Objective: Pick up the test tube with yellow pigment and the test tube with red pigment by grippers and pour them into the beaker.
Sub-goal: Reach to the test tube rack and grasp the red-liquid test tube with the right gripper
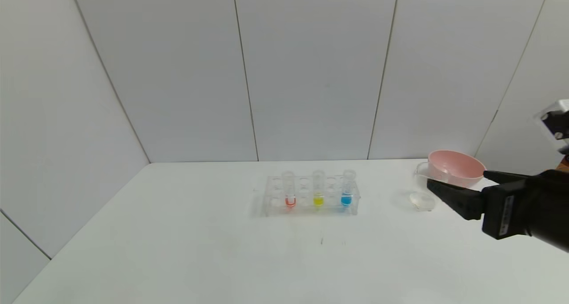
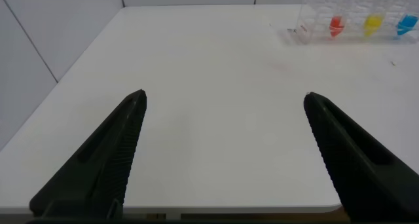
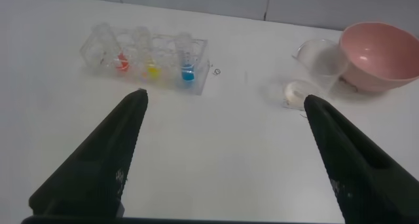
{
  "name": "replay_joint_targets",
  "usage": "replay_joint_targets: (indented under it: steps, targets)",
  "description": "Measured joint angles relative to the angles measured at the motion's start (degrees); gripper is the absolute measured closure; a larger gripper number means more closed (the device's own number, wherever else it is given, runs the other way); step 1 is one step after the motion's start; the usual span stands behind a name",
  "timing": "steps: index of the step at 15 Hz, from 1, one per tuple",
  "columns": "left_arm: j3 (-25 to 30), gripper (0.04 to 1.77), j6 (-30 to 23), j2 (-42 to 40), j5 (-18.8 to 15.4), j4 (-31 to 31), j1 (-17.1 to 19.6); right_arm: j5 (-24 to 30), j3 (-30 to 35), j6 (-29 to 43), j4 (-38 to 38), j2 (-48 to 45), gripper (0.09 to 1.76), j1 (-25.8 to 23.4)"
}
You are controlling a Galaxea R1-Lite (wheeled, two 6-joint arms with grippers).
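Note:
The red test tube (image 1: 290, 192), the yellow test tube (image 1: 318, 190) and a blue one (image 1: 346, 190) stand upright in a clear rack (image 1: 306, 210) at the table's middle. The clear beaker (image 1: 423, 170) stands at the right, touching or just beside the pink bowl. My right gripper (image 1: 458, 182) is open and empty, hovering in front of the beaker and bowl, right of the rack. Its wrist view shows the red tube (image 3: 122, 63), the yellow tube (image 3: 153, 70), the beaker (image 3: 321, 61) and the open gripper (image 3: 224, 96). My left gripper (image 2: 224, 96) is open and empty over the table's near left, far from the rack.
A pink bowl (image 1: 458, 166) stands at the back right. The beaker has a clear round base. The white table (image 1: 200, 250) meets wall panels at the back and left. The rack also shows far off in the left wrist view (image 2: 308, 27).

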Motion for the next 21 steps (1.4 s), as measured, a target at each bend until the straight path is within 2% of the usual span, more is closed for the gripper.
replay_joint_targets:
  steps: [2, 6, 9, 13, 21]
  targets:
    - [0.0, 0.09, 0.0, 0.0, 0.0, 0.0, 0.0, -1.6, -1.5, 2.7, 0.0, 3.1, 0.14, 3.9]
    - [0.0, 0.09, 0.0, 0.0, 0.0, 0.0, 0.0, -8.3, -5.4, 7.7, 0.0, 10.9, 0.14, 12.4]
    - [0.0, 0.09, 0.0, 0.0, 0.0, 0.0, 0.0, -11.4, -9.7, 9.9, -0.1, 17.5, 0.14, 16.9]
    - [0.0, 0.09, 0.0, 0.0, 0.0, 0.0, 0.0, -12.9, -16.1, 14.0, -0.1, 26.8, 0.14, 19.1]
    - [0.0, 0.09, 0.0, 0.0, 0.0, 0.0, 0.0, -14.4, -30.3, 14.8, -0.1, 43.2, 0.14, 20.9]
